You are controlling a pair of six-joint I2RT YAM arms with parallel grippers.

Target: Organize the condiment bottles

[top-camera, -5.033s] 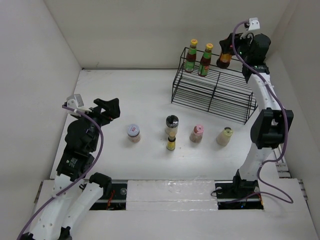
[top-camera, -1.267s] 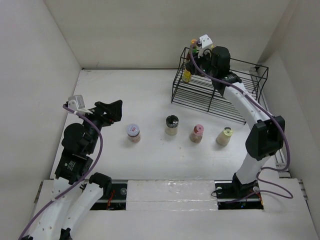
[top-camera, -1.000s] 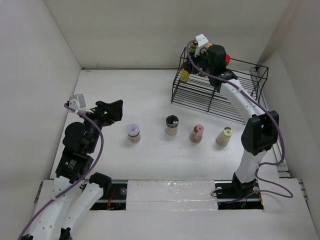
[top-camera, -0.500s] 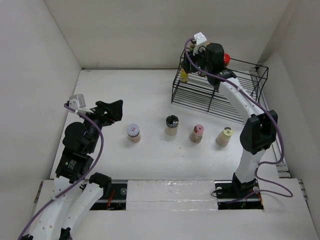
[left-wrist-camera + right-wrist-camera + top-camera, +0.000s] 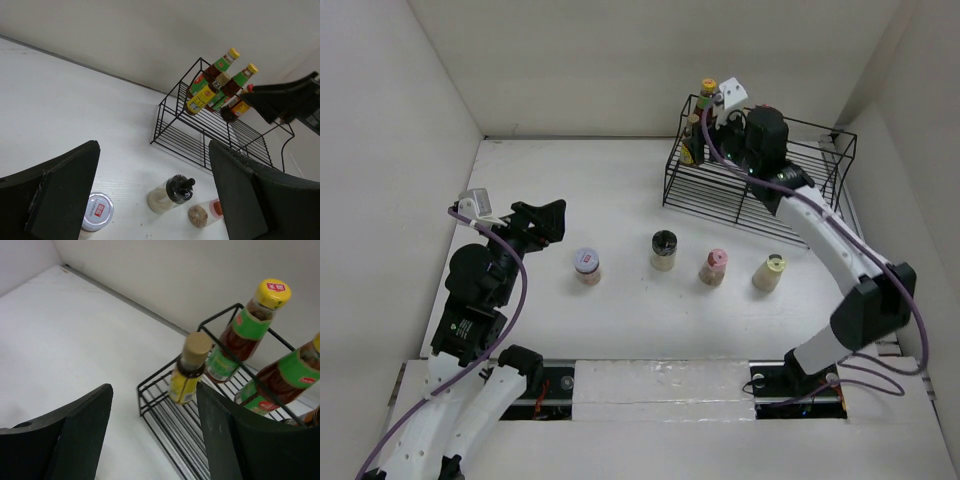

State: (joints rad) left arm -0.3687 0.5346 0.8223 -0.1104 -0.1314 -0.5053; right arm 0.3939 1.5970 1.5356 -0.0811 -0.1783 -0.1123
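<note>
- A white-walled booth with a white table (image 5: 620, 190).
- The small yellow bottle (image 5: 187, 371) stands upright in the near-left corner of the black wire rack (image 5: 750, 195), just beside two tall yellow-capped bottles (image 5: 247, 330).
- It lies straight ahead of the right gripper (image 5: 154, 390), whose jaws are spread wide and hold nothing.
- Four more bottles (image 5: 714, 266) stand in a row mid-table. The white-lidded jar (image 5: 587, 264) at its left end is nearest the left gripper (image 5: 152, 150), which is also wide and empty.
</note>
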